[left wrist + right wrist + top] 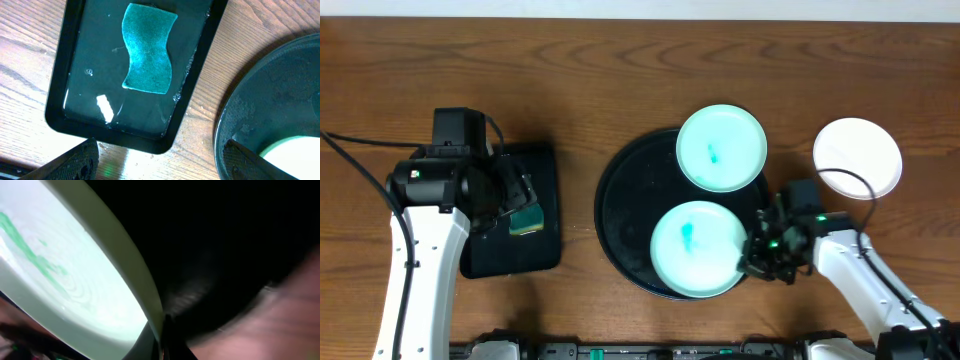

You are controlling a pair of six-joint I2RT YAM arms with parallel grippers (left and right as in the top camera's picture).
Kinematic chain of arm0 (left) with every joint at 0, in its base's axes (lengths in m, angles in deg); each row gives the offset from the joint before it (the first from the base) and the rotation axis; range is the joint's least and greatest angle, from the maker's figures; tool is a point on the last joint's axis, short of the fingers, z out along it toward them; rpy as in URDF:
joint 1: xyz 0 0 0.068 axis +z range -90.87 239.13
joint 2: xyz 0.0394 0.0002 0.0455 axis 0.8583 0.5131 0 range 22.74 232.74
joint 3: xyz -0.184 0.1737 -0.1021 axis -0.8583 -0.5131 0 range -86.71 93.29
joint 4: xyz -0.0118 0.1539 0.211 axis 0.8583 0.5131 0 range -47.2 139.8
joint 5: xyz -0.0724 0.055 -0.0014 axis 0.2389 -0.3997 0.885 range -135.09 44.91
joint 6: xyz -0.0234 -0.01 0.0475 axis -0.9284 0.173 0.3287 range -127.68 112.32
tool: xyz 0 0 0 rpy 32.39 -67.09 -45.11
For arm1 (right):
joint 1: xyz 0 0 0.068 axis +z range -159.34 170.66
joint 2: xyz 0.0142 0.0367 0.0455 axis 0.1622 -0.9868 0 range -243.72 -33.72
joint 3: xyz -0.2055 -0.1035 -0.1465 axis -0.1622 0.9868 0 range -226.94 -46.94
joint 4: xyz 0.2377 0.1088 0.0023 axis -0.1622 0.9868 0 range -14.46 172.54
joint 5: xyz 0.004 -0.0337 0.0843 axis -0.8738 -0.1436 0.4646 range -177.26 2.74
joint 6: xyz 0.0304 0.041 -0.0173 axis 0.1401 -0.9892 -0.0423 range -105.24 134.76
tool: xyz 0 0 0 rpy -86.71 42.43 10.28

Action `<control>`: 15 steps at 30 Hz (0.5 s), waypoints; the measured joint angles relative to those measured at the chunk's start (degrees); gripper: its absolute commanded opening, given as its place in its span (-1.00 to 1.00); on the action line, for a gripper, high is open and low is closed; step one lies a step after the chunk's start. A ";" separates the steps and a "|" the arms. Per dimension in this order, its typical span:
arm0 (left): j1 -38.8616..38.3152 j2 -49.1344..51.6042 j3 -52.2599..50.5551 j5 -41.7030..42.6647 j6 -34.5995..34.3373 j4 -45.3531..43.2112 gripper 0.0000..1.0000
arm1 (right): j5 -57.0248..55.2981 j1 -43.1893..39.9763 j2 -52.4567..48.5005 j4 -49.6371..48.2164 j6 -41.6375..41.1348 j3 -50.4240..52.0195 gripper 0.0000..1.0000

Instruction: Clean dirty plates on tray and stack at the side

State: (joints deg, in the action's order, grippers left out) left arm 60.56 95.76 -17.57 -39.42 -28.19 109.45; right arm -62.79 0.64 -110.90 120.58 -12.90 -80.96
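Two pale-mint plates with teal smears lie on the round black tray (618,200): one at the front (698,248), one at the back (721,148). A third, clean white plate (858,157) rests on the table to the right of the tray. My right gripper (756,252) is shut on the right rim of the front plate. The right wrist view shows that rim (125,260) pinched at my right gripper (162,340), over the dark tray (225,255). My left gripper (515,200) hangs open over the small rectangular tray, its fingers (82,160) wide apart and holding nothing.
A green sponge (148,49) lies in the wet rectangular black tray (60,85) at the left. The round tray's rim (220,125) and an edge of the front plate (295,152) show at the right of the left wrist view. A black cable crosses the white plate.
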 measured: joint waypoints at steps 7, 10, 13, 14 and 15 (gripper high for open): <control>0.00 0.00 0.00 0.00 0.00 0.00 0.50 | 0.20 6.62 -0.50 -10.34 -2.84 0.17 -0.97; 0.00 0.00 0.00 -0.02 0.02 -0.09 0.41 | 0.44 6.62 -3.15 -15.26 -4.07 0.15 -0.97; 0.00 0.28 0.00 -0.31 0.20 -0.26 0.31 | 2.43 6.47 -9.25 -17.94 -4.98 -0.35 -0.97; 0.00 0.48 -0.02 -0.83 0.20 -0.46 0.29 | 3.30 6.49 -10.23 -18.14 -4.94 -0.90 -0.97; -0.02 0.90 -0.02 -1.66 0.24 -0.59 0.26 | 4.63 6.51 -11.52 -18.43 -4.94 -1.62 -0.98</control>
State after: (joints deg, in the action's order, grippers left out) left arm 60.54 96.65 -17.59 -41.08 -27.95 108.86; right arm -58.16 7.16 -122.42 102.15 -17.84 -82.58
